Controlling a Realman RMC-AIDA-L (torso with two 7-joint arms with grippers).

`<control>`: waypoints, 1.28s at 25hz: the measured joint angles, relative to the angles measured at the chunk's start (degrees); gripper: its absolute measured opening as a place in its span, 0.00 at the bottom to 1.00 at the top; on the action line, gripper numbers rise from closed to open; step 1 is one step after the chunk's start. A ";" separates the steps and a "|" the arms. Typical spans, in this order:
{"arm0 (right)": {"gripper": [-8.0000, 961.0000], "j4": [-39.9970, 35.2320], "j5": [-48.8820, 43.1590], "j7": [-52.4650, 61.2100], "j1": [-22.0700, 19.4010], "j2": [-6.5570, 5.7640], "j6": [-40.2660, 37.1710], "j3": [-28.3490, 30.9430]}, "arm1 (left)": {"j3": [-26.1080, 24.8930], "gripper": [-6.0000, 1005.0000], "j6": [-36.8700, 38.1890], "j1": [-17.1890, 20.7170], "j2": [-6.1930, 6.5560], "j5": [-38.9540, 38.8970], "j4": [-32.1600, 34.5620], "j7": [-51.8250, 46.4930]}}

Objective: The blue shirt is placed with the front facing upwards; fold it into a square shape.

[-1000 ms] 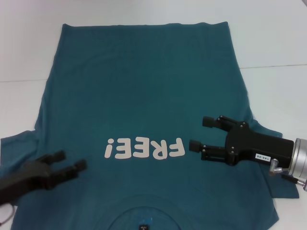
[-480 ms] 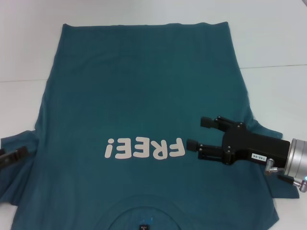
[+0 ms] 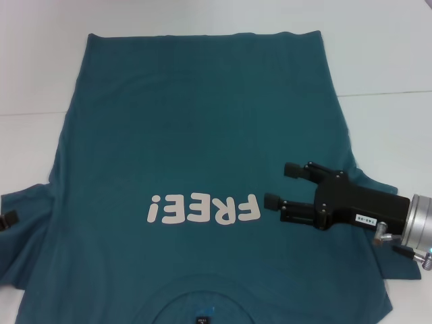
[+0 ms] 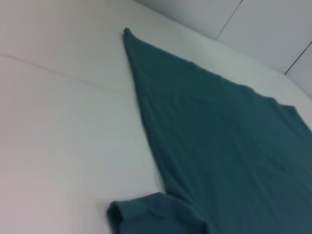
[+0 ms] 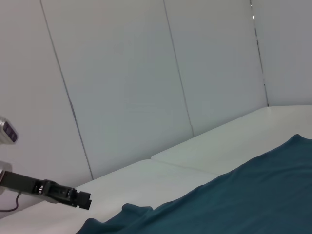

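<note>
I see the blue shirt (image 3: 202, 135) flat on the counter (image 3: 391, 61); right hand (image 3: 282, 186) at four o'clock, fingers wide; left hand (image 3: 7, 221) at nine o'clock, grip unreadable.

1. We see only a fingertip of the left gripper (image 3: 8, 220) at the head view's edge.
2. The blue shirt (image 3: 202, 135) collar runs off frame.
</note>
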 joint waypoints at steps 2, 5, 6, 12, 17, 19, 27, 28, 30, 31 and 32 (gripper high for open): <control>0.98 0.00 0.00 0.01 -0.01 -0.03 0.00 0.04 | 0.03 0.93 -0.72 -0.05 0.00 0.56 -0.11 -0.02; 0.98 0.00 0.00 0.26 -0.01 -0.08 0.00 0.12 | 0.17 0.93 -2.08 -0.03 -0.01 1.13 -0.30 -0.03; 0.98 0.00 0.00 0.39 -0.01 -0.11 0.00 0.17 | 0.17 0.93 -2.08 -0.03 -0.01 1.13 -0.30 -0.03; 0.98 0.00 -0.01 0.54 -0.01 -0.17 0.00 0.54 | 0.44 0.93 -2.79 0.45 -0.20 1.45 -0.57 0.27; 0.98 0.00 -0.01 0.54 -0.01 -0.23 -0.01 0.65 | 0.58 0.93 -2.91 0.55 -0.37 2.77 -0.91 0.43; 0.98 0.00 -0.01 0.54 -0.01 -0.27 -0.01 0.69 | 0.86 0.93 -2.94 0.60 -0.44 2.77 -0.98 0.56; 0.98 0.00 -0.01 0.55 -0.01 -0.34 0.23 0.69 | 1.72 0.93 -2.91 0.27 -0.72 3.86 -1.63 1.09; 0.98 0.00 -0.01 0.54 -0.01 -0.35 0.24 0.68 | 1.86 0.93 -2.87 0.23 -0.77 3.92 -1.64 1.14; 0.98 0.00 -0.01 0.54 -0.02 -0.35 0.26 0.68 | 2.40 0.92 -2.72 0.21 -0.81 3.97 -1.63 1.19; 0.98 0.00 -0.01 0.54 -0.02 -0.35 0.26 0.68 | 2.40 0.92 -2.72 0.21 -0.81 3.97 -1.63 1.19; 0.98 0.00 -0.01 0.54 -0.04 -0.35 0.26 0.67 | 2.57 0.92 -2.63 0.20 -0.81 3.97 -1.63 1.20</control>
